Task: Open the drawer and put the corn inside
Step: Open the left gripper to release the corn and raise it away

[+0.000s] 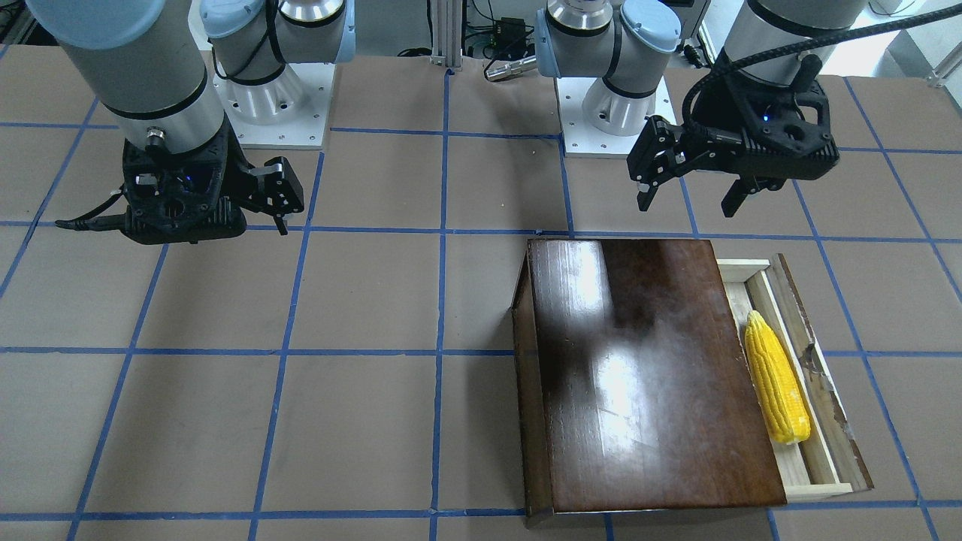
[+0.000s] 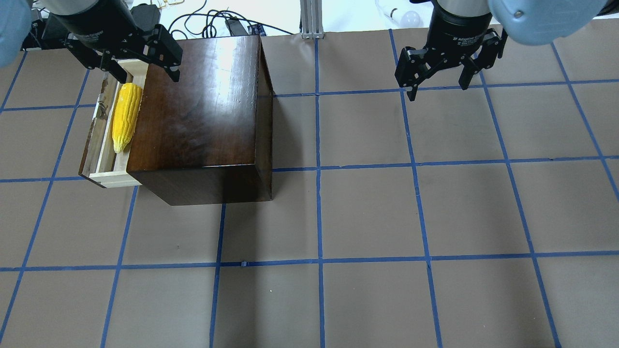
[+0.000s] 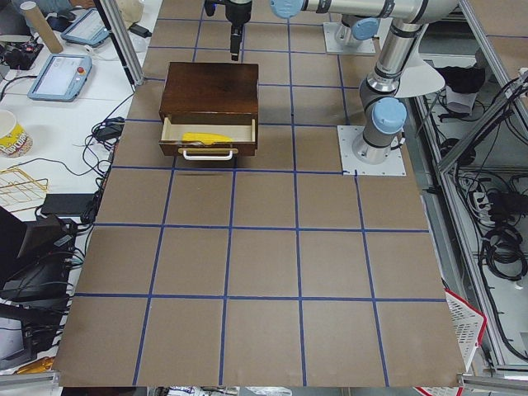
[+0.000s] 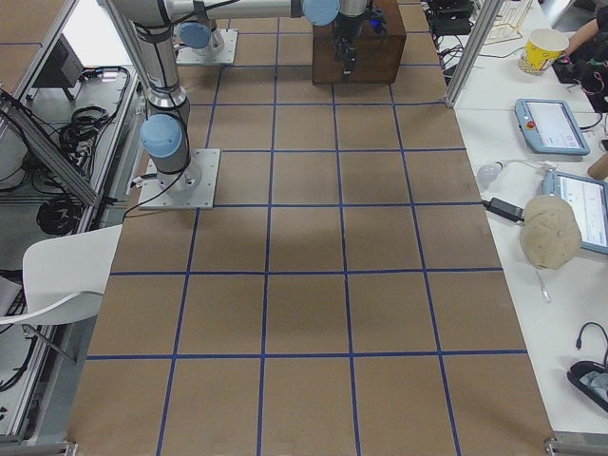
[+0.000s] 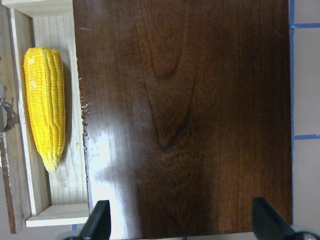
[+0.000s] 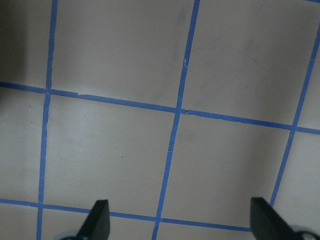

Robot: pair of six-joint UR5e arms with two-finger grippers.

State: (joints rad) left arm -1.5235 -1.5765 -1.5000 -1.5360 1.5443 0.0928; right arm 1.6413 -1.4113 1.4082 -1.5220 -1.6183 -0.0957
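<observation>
Blue-taped table (image 2: 367,212): ribbed yellow corn (image 2: 125,116) is laid in the glossy cabinet's (image 2: 198,106) pale-wood drawer (image 2: 113,180); left gripper (image 2: 148,78) and right gripper (image 2: 439,92) are spread wide, empty.

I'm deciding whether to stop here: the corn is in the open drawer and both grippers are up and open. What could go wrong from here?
1. The corn lies right beside the cabinet front edge, in a drawer pulled out only partway. A shutting push might catch it if it sits proud.
2. The open left gripper hangs above the cabinet's edge by the drawer's end. A low retreat could clip either.
</observation>
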